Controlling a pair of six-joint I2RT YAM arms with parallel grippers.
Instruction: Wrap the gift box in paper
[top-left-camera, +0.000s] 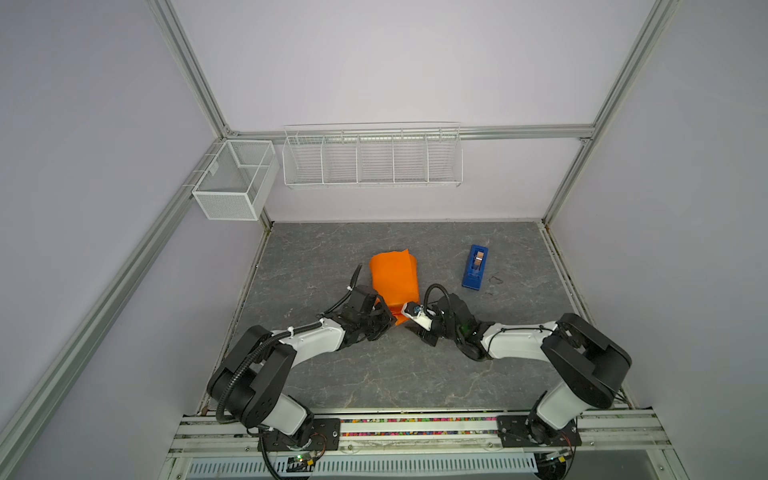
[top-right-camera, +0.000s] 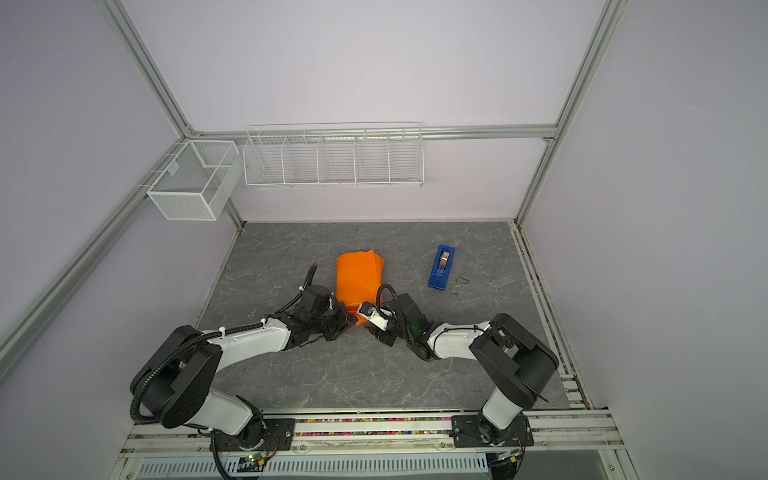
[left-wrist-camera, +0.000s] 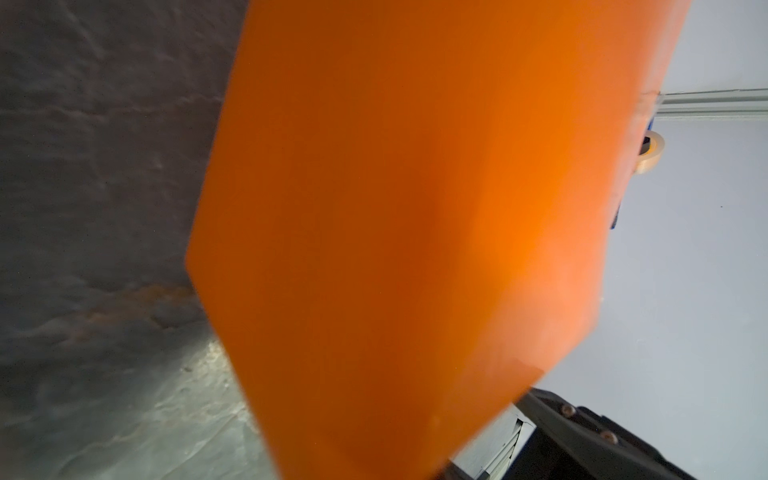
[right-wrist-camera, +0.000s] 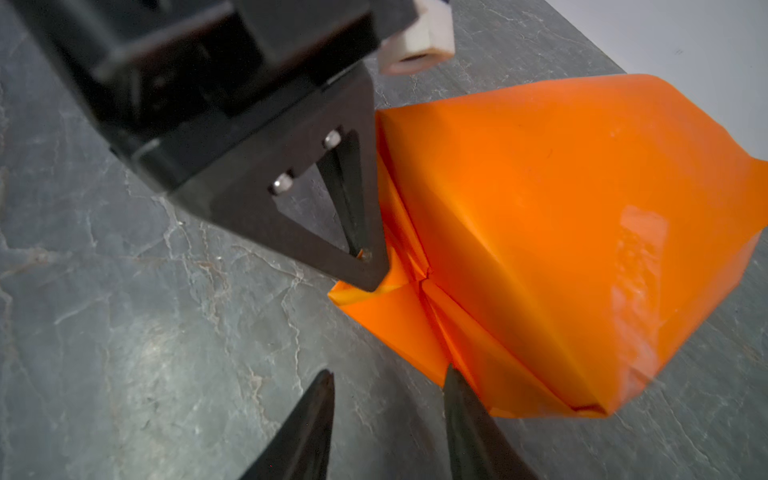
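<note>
**Item 1: paper** (top-left-camera: 392, 282) (top-right-camera: 359, 278). Orange sheet, mid desk (top-left-camera: 374, 374), folded into a creased, boxy bundle. Near end lies low betw. the two hands. Far end lifts off the desk w/ a loose edge curling up. In the right wrist view (right-wrist-camera: 540, 228) several folds meet at the near end, and a glossy strip shows on one face, poss. tape, can't tell. Fills most of the left wrist view (left-wrist-camera: 415, 228), blurred.

**Item 2: gift box.** No navy surface shows in any view. Covered by the paper or not, can't tell.

**Item 3: left hand** (top-left-camera: 392, 319) (right-wrist-camera: 368, 257). Low over the desk at the bundle's near-left corner. Jaws closed tight, pinching a fold of the paper at the tips.

**Item 4: right hand** (right-wrist-camera: 390, 370). Just beside the bundle's near-right edge. Jaws partway apart, nothing betw. them. One tip is at the paper's edge. Touching or a hair off, can't tell.

**Item 5: tape dispenser** (top-left-camera: 474, 267) (top-right-camera: 441, 266). Narrow, bright blue, flat on the desk, right of the paper and apart from it. The roll peeks past the paper's edge in the left wrist view (left-wrist-camera: 650, 156).

**Item 6: wire rack** (top-left-camera: 372, 156). White, on the back wall, w/ several compartments.

**Item 7: mesh basket** (top-left-camera: 235, 178). White, on the left frame rail.
</note>
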